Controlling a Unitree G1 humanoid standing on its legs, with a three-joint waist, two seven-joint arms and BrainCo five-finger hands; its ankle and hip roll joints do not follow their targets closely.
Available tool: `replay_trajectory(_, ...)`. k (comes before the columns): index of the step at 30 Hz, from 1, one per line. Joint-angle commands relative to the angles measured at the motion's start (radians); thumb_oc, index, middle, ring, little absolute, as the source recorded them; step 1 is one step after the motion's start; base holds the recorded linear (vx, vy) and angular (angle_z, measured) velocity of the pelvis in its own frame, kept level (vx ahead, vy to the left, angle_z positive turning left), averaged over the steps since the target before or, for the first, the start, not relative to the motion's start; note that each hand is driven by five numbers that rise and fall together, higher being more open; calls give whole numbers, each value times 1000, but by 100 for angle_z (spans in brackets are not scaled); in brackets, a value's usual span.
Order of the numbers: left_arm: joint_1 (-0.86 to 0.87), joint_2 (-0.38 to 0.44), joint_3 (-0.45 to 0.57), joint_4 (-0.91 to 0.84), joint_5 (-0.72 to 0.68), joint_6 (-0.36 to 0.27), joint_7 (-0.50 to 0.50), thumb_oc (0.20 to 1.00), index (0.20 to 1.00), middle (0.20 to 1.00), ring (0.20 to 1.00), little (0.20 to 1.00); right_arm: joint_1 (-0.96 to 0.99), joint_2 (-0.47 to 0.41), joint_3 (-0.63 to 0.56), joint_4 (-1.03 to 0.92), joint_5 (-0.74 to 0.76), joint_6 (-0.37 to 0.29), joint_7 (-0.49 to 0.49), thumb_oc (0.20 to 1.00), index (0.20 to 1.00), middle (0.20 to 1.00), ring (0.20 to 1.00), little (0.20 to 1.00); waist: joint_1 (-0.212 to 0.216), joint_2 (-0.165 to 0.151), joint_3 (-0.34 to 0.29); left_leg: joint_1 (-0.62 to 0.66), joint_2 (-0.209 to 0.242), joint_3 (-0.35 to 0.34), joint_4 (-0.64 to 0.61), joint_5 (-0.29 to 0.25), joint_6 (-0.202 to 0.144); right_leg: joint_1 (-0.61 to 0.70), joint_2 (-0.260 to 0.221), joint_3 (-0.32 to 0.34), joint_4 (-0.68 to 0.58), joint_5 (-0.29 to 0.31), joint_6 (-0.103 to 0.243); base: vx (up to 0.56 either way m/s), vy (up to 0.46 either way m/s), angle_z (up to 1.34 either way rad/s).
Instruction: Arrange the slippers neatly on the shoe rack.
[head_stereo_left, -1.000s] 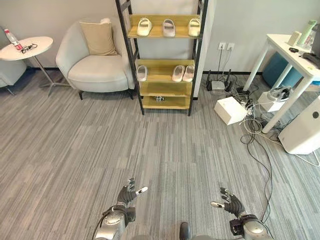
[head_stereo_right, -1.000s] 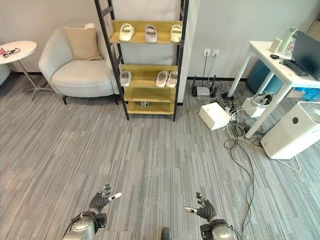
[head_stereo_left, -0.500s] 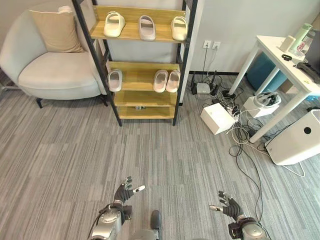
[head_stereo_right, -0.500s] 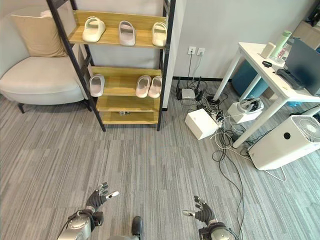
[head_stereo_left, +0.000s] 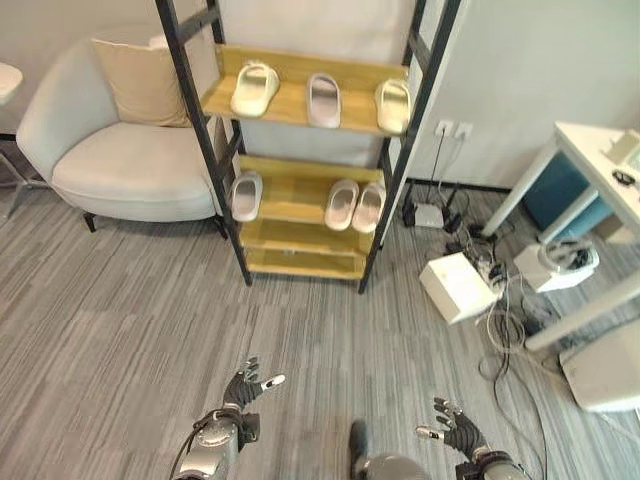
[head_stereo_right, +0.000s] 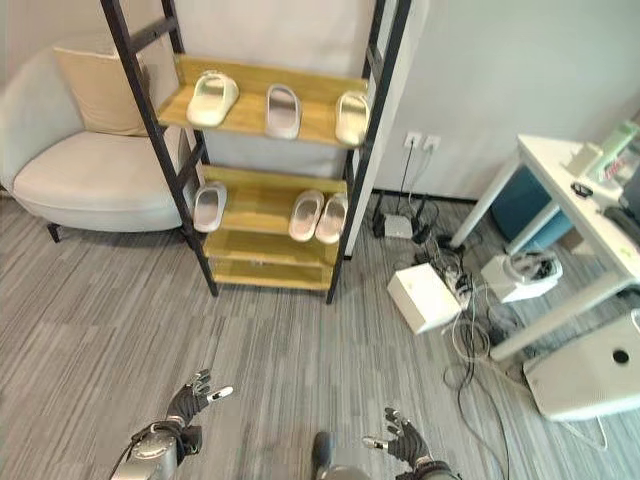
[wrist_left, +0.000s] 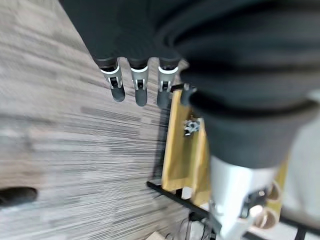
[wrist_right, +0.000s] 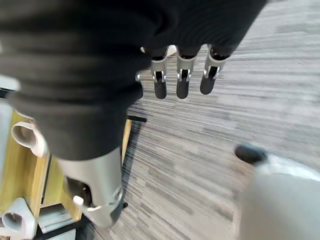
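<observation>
A black-framed shoe rack (head_stereo_left: 310, 265) with wooden shelves stands against the wall ahead. Its top shelf carries three pale slippers (head_stereo_left: 323, 98), spaced apart, the left one (head_stereo_left: 254, 88) skewed. On the middle shelf one slipper (head_stereo_left: 246, 194) lies at the left and a pair (head_stereo_left: 356, 204) lies side by side at the right. My left hand (head_stereo_left: 243, 390) and right hand (head_stereo_left: 449, 430) hang low over the floor, well short of the rack, both open and empty. Straight fingers (wrist_left: 139, 85) show in the left wrist view, and likewise fingers (wrist_right: 181, 80) in the right wrist view.
A light armchair (head_stereo_left: 120, 170) with a beige cushion (head_stereo_left: 140, 80) stands left of the rack. To the right are a white box (head_stereo_left: 458, 287), tangled cables (head_stereo_left: 500, 330), a white table leg (head_stereo_left: 580, 315) and a white appliance (head_stereo_right: 590, 375). Grey striped carpet (head_stereo_left: 120, 310) lies between me and the rack.
The camera has shifted and moved closer, so the rack looks larger and more central. Both hands keep their open pose low in the view.
</observation>
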Motion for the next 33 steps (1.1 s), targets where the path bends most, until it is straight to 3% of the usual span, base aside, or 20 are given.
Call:
replay_trajectory(1,-67,-2,0,-42,-27,-45,-4,1000,1000,1000,1000,1000,-34,-65,-6,-47,5,-35,4,1000,1000,1000,1000,1000,-6,57,60,-61,136,0,-94,164,-40,31,-3,-12,84,-138,125,206,10,-4)
replay_trajectory(3,-63,-8,-1,-23,-26,-41,-1,1000,1000,1000,1000,1000,-30,-65,-17,-41,9,-33,-2,1000,1000,1000,1000,1000,5,51,49,-134,177,72,-254,159,-29,79,-21,-27,50,-161,142,257,66,5)
replay_trajectory(4,-62,-8,-2,-23,-26,-42,-1,1000,1000,1000,1000,1000,-29,-65,-17,-41,9,-33,-2,1000,1000,1000,1000,1000,6,50,49,-128,176,73,-260,160,-29,83,-22,-26,49,-162,142,258,103,25)
replay_trajectory(6,-65,-9,-9,-17,-20,-43,6,1000,1000,1000,1000,1000,-26,-67,-20,-35,6,-38,-11,1000,1000,1000,1000,1000,22,65,48,-193,214,109,-372,262,-46,122,-20,-26,33,-184,147,236,130,30)
replay_trajectory(9,-69,-6,-2,-4,-20,-40,6,1000,1000,1000,1000,1000,-33,-71,-21,-32,-6,-35,-12,1000,1000,1000,1000,1000,27,76,42,-220,242,159,-409,310,-65,165,-29,-21,24,-205,158,274,198,-6)
replay_trajectory(11,-62,-12,2,4,-26,-41,2,1000,1000,1000,1000,1000,-28,-66,-22,-30,-19,-28,-8,1000,1000,1000,1000,1000,26,77,24,-199,233,184,-414,295,-55,181,-52,-25,30,-216,173,330,324,-21)
replay_trajectory(13,-50,-4,6,-11,-25,-42,-1,1000,1000,1000,1000,1000,-22,-42,-39,-27,-12,-23,-6,1000,1000,1000,1000,1000,27,51,11,-176,196,214,-376,240,-19,171,-117,6,78,-196,204,348,393,-23)
replay_trajectory(14,-50,-3,6,-11,-25,-42,-1,1000,1000,1000,1000,1000,-22,-42,-39,-27,-12,-23,-6,1000,1000,1000,1000,1000,28,50,10,-176,196,216,-375,239,-18,170,-118,8,79,-197,204,161,222,-44)
replay_trajectory(17,-56,18,12,-29,-33,-44,8,1000,1000,1000,1000,1000,-53,-22,-19,-9,-11,-27,-7,1000,1000,1000,1000,1000,39,29,35,-164,171,241,-351,191,18,92,-147,32,226,-118,221,95,230,-21)
replay_trajectory(20,-55,35,16,-38,-33,-44,5,1000,1000,1000,1000,1000,-55,-11,-9,-24,-9,-24,0,1000,1000,1000,1000,1000,29,40,55,-114,164,239,-358,164,31,17,-118,47,296,-98,214,156,150,-2)
replay_trajectory(24,-57,39,19,-35,-33,-45,2,1000,1000,1000,1000,1000,-50,-13,-13,-27,4,-29,0,1000,1000,1000,1000,1000,12,56,67,-65,160,231,-380,151,24,-14,-80,15,227,-137,200,156,26,10)
replay_trajectory(28,-65,29,18,-30,-26,-39,5,1000,1000,1000,1000,1000,-32,-18,-14,-46,-3,-29,-3,1000,1000,1000,1000,1000,-24,58,69,20,158,217,-386,109,8,-68,-34,-66,118,-107,190,306,-108,9)
replay_trajectory(33,-67,11,-1,-43,-40,-39,-14,1000,1000,1000,1000,1000,-26,-39,-8,-35,25,-34,4,1000,1000,1000,1000,1000,-14,51,66,-23,186,186,-192,118,-29,21,5,-46,87,-139,145,115,-140,24)
